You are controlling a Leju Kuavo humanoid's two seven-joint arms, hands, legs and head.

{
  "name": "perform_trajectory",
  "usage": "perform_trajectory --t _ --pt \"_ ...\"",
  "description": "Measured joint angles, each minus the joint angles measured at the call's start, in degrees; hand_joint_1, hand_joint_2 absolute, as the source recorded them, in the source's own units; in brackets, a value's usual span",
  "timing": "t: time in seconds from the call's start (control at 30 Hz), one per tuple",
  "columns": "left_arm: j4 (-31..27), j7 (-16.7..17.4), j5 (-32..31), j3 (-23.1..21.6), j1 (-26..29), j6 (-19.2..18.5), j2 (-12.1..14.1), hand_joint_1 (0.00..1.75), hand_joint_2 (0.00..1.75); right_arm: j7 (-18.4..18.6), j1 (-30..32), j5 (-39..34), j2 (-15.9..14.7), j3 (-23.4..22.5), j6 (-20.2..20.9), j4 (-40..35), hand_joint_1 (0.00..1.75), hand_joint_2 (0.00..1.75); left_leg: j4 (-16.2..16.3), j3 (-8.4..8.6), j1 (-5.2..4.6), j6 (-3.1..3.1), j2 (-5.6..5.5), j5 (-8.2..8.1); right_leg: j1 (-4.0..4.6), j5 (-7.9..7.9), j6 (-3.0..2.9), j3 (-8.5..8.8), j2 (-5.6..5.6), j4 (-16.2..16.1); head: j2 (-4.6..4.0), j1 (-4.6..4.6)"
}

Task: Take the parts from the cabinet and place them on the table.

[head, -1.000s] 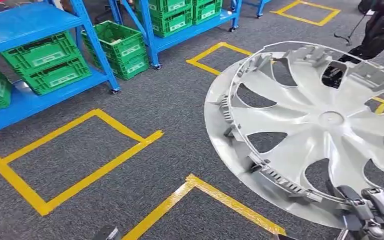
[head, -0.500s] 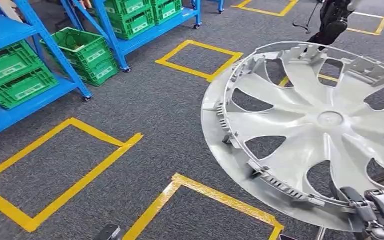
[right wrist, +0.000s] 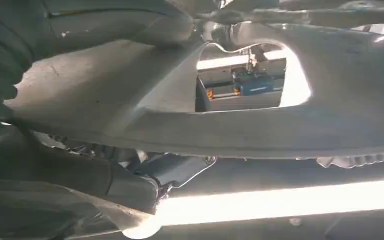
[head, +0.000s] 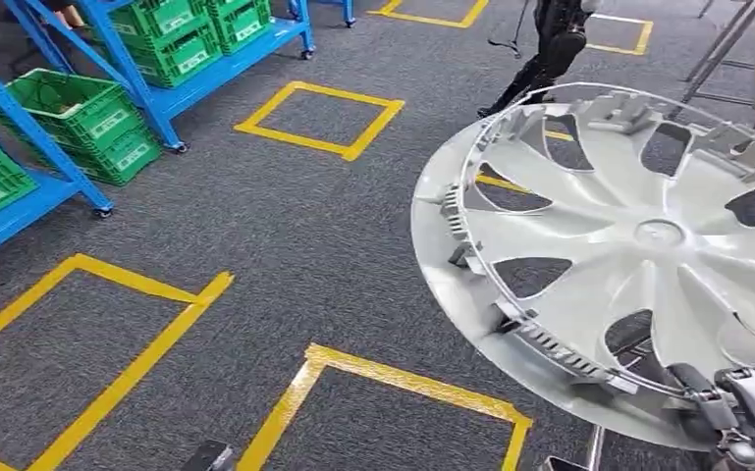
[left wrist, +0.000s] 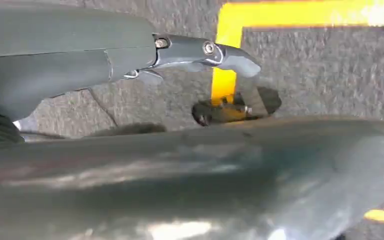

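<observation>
A silver wheel cover (head: 638, 245) with curved spokes hangs tilted above the carpet on the right of the head view. My right hand (head: 736, 407) grips its lower rim from below, dark fingers wrapped over the edge. In the right wrist view the wheel cover (right wrist: 259, 125) spans the picture, and the right hand (right wrist: 55, 165) clasps its rim with the thumb on one side and fingers on the other. My left hand (left wrist: 80, 60) hangs over the floor, one finger stretched out and nothing in it; its tip (head: 211, 456) shows at the head view's lower edge.
Blue racks (head: 20, 211) with green crates (head: 88, 123) stand at the left and back left. Yellow tape squares (head: 319, 118) mark the grey carpet. A black humanoid robot (head: 550, 49) is at the back, and a pale surface on metal legs (head: 736, 39) at the top right.
The whole picture has shifted: the camera has turned right, so racks and tape marks slid left. The wheel cover stays in my right hand's grip.
</observation>
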Motion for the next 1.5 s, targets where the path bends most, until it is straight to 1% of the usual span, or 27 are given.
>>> perform_trajectory --t 0.03,0.1,0.13,0.17,0.2,0.27,0.3,0.33,0.47,0.53,0.63,0.7,0.77,0.8,0.83,0.97,1.0,1.03,1.07,1.13,1.17,1.23,1.3,1.33,1.4,1.47,1.5 --pt "0.00 -0.02 0.00 0.00 0.00 -0.02 0.07 0.00 0.00 -0.02 -0.23 0.02 0.00 0.02 0.00 0.00 1.75 1.75 -0.03 -0.03 -0.05 0.26 0.54 0.04 0.00 -2.07 0.14 -1.51 -1.95 3.17 0.00 0.24" --pt "0.00 0.00 -0.02 0.00 0.24 -0.07 0.07 0.00 0.00 -0.02 -0.55 0.00 0.00 0.04 0.00 0.00 1.75 1.75 0.04 -0.07 -0.27 0.37 2.18 -0.05 -0.07 -6.20 0.57 -5.84 -3.30 12.43 0.00 0.18" --pt "0.00 0.00 0.00 0.00 0.27 -0.07 0.07 0.00 0.00 -0.02 -0.50 0.02 0.00 0.02 0.00 0.02 1.75 1.75 0.09 -0.12 -0.32 0.37 2.93 -0.06 -0.15 -7.07 0.78 -7.42 -3.43 15.71 0.00 0.17" --pt "0.00 0.00 0.00 0.00 0.25 -0.07 0.07 0.00 0.00 -0.02 -0.49 0.02 0.00 0.02 0.00 0.09 1.75 1.75 0.10 -0.10 -0.32 0.36 3.60 -0.11 -0.23 -6.50 0.91 -7.53 -3.49 16.09 0.00 0.20" --pt "0.00 0.00 0.00 0.00 0.19 -0.07 0.07 0.00 0.00 -0.02 -0.48 0.02 0.00 0.02 0.00 0.11 1.75 1.75 0.13 -0.04 -0.32 0.25 4.23 -0.20 -0.29 -4.87 0.98 -6.32 -3.64 14.01 0.00 0.17" --pt "0.00 0.00 0.02 0.00 0.03 -0.07 0.00 0.00 0.00 -0.02 -0.45 0.02 0.00 0.02 0.00 0.11 1.75 1.75 0.40 0.13 -0.27 -0.14 5.36 -0.54 -0.39 -0.08 0.99 -0.34 -5.35 3.53 0.00 0.20" --pt "0.00 0.11 0.69 0.00 0.02 -0.26 0.04 0.00 0.00 -0.02 -0.54 0.02 0.00 0.00 0.00 0.11 1.75 1.75 0.65 0.24 -0.47 -0.52 5.71 -0.79 -0.26 -0.11 0.98 1.70 -8.12 -0.53 0.00 0.24" --pt "0.00 0.37 2.02 0.15 0.06 -0.87 0.15 0.00 0.00 -0.02 -0.69 0.02 0.00 0.02 0.00 0.13 1.75 1.75 1.06 0.15 -0.95 -0.93 6.10 -1.15 0.05 -0.32 0.20 2.56 -8.32 -0.90 0.00 0.18" --pt "0.00 1.29 8.31 2.67 0.66 -4.13 0.20 0.00 0.00 -0.02 -0.36 0.02 0.00 -0.07 0.00 0.11 1.75 1.75 1.16 0.27 -0.77 -1.77 7.84 -1.34 0.14 0.11 -1.38 1.83 -5.82 -0.82 0.00 0.02" --pt "0.00 1.38 9.98 4.34 1.04 -4.92 0.28 0.00 0.00 -0.02 -0.32 0.04 0.02 -0.09 0.00 0.11 1.75 1.75 4.99 -1.10 -0.40 -2.21 3.52 -4.60 -0.06 0.31 -2.08 1.70 -4.96 -0.87 0.00 -0.24" --pt "0.00 1.38 10.43 5.64 2.13 -4.92 0.31 0.00 0.00 -0.02 -0.30 0.02 0.02 -0.09 0.00 0.13 1.75 1.75 18.48 -6.93 -0.38 -2.26 2.03 -10.45 0.14 0.36 -2.53 1.60 -3.03 -0.86 0.00 -0.31" --pt "0.00 1.36 10.32 6.19 2.49 -4.50 0.33 0.00 0.00 -0.02 -0.18 0.02 0.02 -0.09 0.00 0.13 1.75 1.75 18.09 -6.99 -0.41 -1.95 1.98 -8.36 0.25 0.40 -2.57 1.64 -1.55 -0.81 0.00 -0.31" --pt "0.00 1.33 10.27 6.47 2.46 -4.37 0.42 0.00 0.00 -0.02 -0.06 0.02 0.02 -0.09 0.00 0.11 1.75 1.75 9.55 -3.32 -0.45 -1.31 1.22 -2.99 0.33 0.42 -2.54 1.88 -0.29 -0.78 0.00 -0.31" --pt "0.00 1.33 10.27 6.51 2.47 -4.31 0.55 0.00 0.00 -0.02 -0.02 0.02 0.02 -0.11 0.00 0.11 1.75 1.75 4.55 -1.18 -0.48 -0.82 -0.44 -0.54 0.32 0.44 -2.50 1.99 0.23 -0.78 0.00 -0.31" --pt "0.00 1.33 10.27 6.60 2.55 -4.31 0.79 0.00 0.00 -0.02 -0.07 0.04 0.02 -0.09 0.00 0.13 1.75 1.75 2.95 -0.57 -0.44 -0.46 -2.43 -0.92 0.47 0.49 -2.18 1.74 0.66 -0.59 0.00 -0.20" --pt "0.00 1.33 10.27 6.78 2.34 -4.28 0.68 0.00 0.00 -0.02 0.20 0.02 0.02 -0.11 0.00 0.11 1.75 1.75 1.10 -0.31 -0.63 -0.25 -1.05 -0.95 0.04 1.32 -0.62 0.54 2.42 -0.85 0.00 -0.37" --pt "0.00 1.33 10.27 6.80 2.28 -4.28 0.54 0.00 0.00 -0.04 0.33 0.02 0.02 -0.11 0.00 0.13 1.75 1.75 0.32 -0.01 -0.16 -0.12 -0.09 -0.47 -0.01 0.70 -0.65 -0.16 0.88 -0.13 0.00 -0.39" --pt "0.00 1.25 10.27 6.84 2.29 -4.28 0.66 0.00 0.00 -0.02 0.28 0.02 0.02 -0.09 0.00 0.11 1.75 1.75 0.13 0.06 -0.24 0.22 0.24 -0.36 0.27 -0.92 -0.47 -1.09 -1.74 1.79 0.00 0.00" --pt "0.00 1.25 10.27 6.93 2.33 -4.31 0.72 0.00 0.00 -0.04 0.07 0.02 0.02 -0.04 0.00 0.13 1.75 1.75 0.15 -0.01 -0.31 0.42 0.86 -0.36 0.19 -3.17 -0.19 -2.94 -2.83 5.80 0.00 0.15" --pt "0.00 1.25 10.27 7.15 2.59 -4.31 0.70 0.00 0.00 -0.04 0.05 0.02 0.02 -0.04 0.00 0.13 1.75 1.75 0.21 -0.03 -0.44 0.47 2.26 -0.41 0.02 -6.79 0.25 -6.97 -3.40 14.59 0.00 0.13" --pt "0.00 1.25 10.27 7.28 2.62 -4.31 0.70 0.00 0.00 -0.04 0.09 0.02 0.02 -0.04 0.00 0.15 1.75 1.75 0.22 -0.05 -0.45 0.45 2.86 -0.42 -0.05 -7.06 0.43 -7.92 -3.46 16.68 0.00 0.15" --pt "0.00 1.25 10.27 7.39 2.54 -4.31 0.68 0.00 0.00 -0.04 0.10 0.04 0.02 -0.04 0.00 0.15 1.75 1.75 0.26 0.03 -0.44 0.23 3.56 -0.56 -0.29 -4.03 0.66 -5.59 -3.72 12.63 0.00 0.13" --pt "0.00 1.25 10.25 7.43 2.34 -4.24 0.57 0.00 0.00 -0.04 0.14 0.04 0.02 -0.04 0.00 0.15 1.75 1.75 0.56 0.17 -0.33 -0.22 3.99 -0.86 -0.57 0.33 0.75 0.65 -4.40 1.92 0.00 0.13" --pt "0.00 1.22 10.18 7.43 2.26 -4.06 0.59 0.00 0.00 -0.04 0.01 0.02 0.00 -0.04 0.00 0.18 1.75 1.75 0.68 0.16 -0.45 -0.58 4.15 -1.00 -0.38 -1.16 0.69 2.03 -4.80 -0.55 0.00 0.11" --pt "0.00 1.09 9.75 7.43 2.17 -3.72 0.61 0.00 0.00 -0.04 0.15 0.02 0.00 -0.09 0.00 0.09 1.75 1.75 1.09 -0.10 -0.79 -1.18 4.15 -1.02 -0.21 -0.49 -0.23 2.41 -4.47 -0.73 0.00 0.02" --pt "0.00 1.07 9.64 7.43 2.21 -3.37 0.68 0.00 0.00 -0.02 0.17 0.04 0.00 -0.15 0.00 0.09 1.75 1.75 1.30 -0.13 -0.79 -0.09 4.01 -1.03 -0.27 -0.27 -0.15 2.39 -4.43 -0.80 0.00 0.06" --pt "0.00 1.07 9.53 7.41 2.19 -3.26 0.70 0.00 0.00 -0.04 0.17 0.04 0.00 -0.18 0.00 0.09 1.75 1.75 1.16 -0.07 -0.79 -0.01 4.01 -0.94 -0.23 -0.28 -0.17 2.37 -4.42 -0.80 0.00 0.04"
